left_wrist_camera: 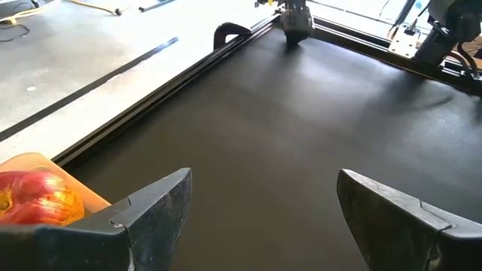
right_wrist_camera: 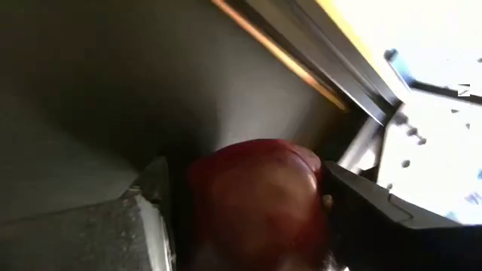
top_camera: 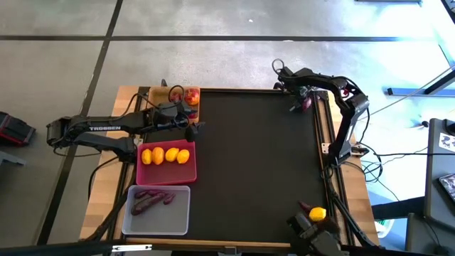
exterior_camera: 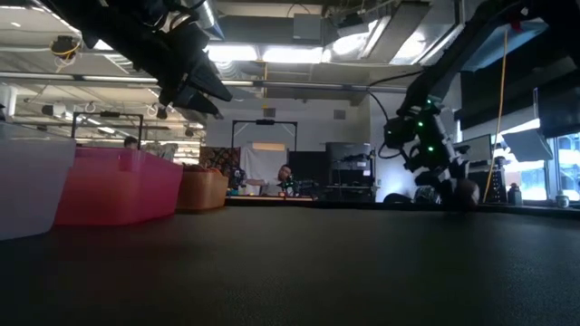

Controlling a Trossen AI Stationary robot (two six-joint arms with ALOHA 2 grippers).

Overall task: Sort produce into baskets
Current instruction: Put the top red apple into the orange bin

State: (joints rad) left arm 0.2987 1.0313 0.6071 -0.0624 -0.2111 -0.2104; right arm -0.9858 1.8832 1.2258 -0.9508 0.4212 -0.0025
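Dark-red apple at mat's far right corner, beside the rail | right gripper straddles it, jaws closing, grip unconfirmed — may squirt out against the rail | left gripper open, empty, over tan tray

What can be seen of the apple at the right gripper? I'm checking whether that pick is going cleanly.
The apple is round, dark red and glossy, looking whole and smooth. It sits on the black mat at the table's far right corner, close to the metal edge rail. The right gripper is down over it, one dark finger on each side, close against its skin; a firm grip cannot be confirmed. Its underside is hidden.
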